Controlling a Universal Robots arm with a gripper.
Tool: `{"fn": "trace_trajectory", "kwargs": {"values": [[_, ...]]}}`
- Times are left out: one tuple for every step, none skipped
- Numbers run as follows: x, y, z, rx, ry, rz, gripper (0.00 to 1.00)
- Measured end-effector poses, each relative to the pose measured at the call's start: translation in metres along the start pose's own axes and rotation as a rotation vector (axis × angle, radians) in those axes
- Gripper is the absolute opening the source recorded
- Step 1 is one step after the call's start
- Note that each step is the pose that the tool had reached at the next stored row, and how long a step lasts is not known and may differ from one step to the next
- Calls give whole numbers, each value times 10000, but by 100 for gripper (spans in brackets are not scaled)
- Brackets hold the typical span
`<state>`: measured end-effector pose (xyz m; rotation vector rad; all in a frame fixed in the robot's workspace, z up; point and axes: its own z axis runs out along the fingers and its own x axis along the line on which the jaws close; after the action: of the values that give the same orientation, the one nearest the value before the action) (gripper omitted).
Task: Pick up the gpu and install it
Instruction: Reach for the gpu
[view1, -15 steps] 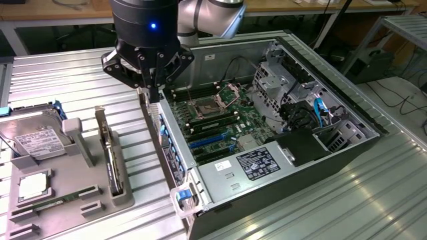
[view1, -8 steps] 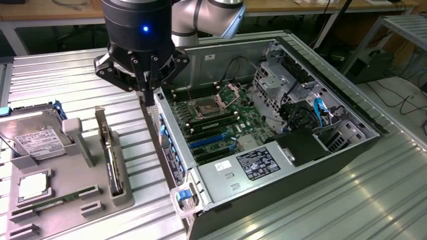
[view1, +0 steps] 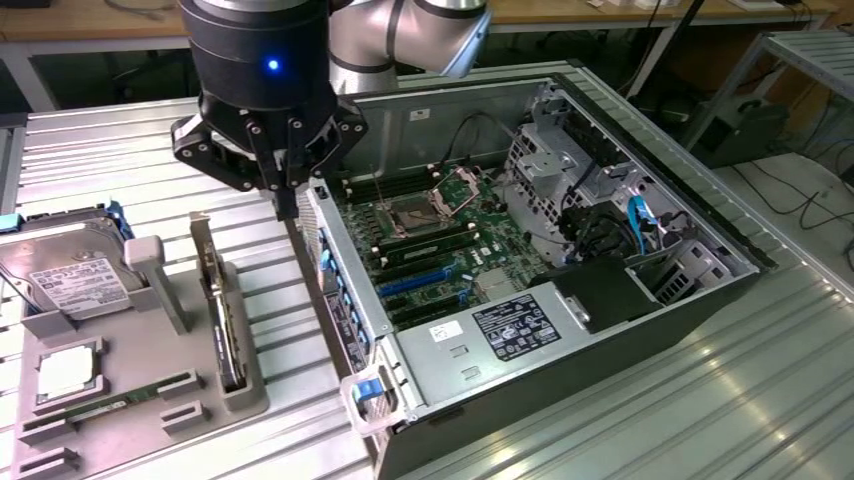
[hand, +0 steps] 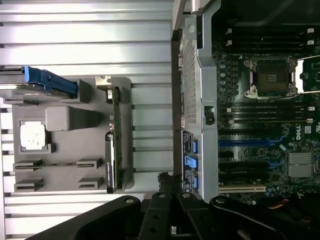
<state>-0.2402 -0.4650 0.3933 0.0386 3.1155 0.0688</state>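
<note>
nothing of the job is done yet. the gpu (view1: 220, 305) stands on its edge in a slot of the grey holder (view1: 254, 395), near us on the exterior view's left. nothing touches it. the hand (view1: 284, 198) hangs a little farther back and higher up, over the gap between the holder and the computer case (view1: 441, 400). its fingers are pressed together and they pinch nothing. so picking the card up and putting it in are both left to do.

other things sit in the holder too (none of them are for this job). nearest is a thin green memory stick (view1: 94, 408), standing on its long edge. just behind it is a square chip (view1: 63, 372). farther back is a silver hard drive (view1: 74, 285) with a white label.

on the exterior view's right the case lies open on the ribbed tabletop (view1: 747, 400). its near end has a silver power box (view1: 514, 325). past that is the green board (view1: 427, 240) with long blue slots (view1: 414, 285), which look free. farther in is the open chip socket (view1: 454, 190).

the tall side wall of the case (view1: 327, 290) stands between the card and the board, so i think that is the main thing in the way. some blue cables (view1: 641, 220) hang on the far right, well apart from the slots.
</note>
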Motion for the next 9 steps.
{"fn": "trace_trajectory", "kwargs": {"values": [[17,-8,-1,1,1,0,11],[31,-16,-3,2,2,0,11],[48,-25,-3,1,1,0,11],[62,-34,-4,1,1,-1,11],[76,-42,-4,1,1,-1,11],[91,-49,-5,0,1,-1,11],[107,-57,-5,0,0,-1,11],[123,-68,-6,0,0,-1,11],[136,-77,-7,1,1,-2,11]]}}
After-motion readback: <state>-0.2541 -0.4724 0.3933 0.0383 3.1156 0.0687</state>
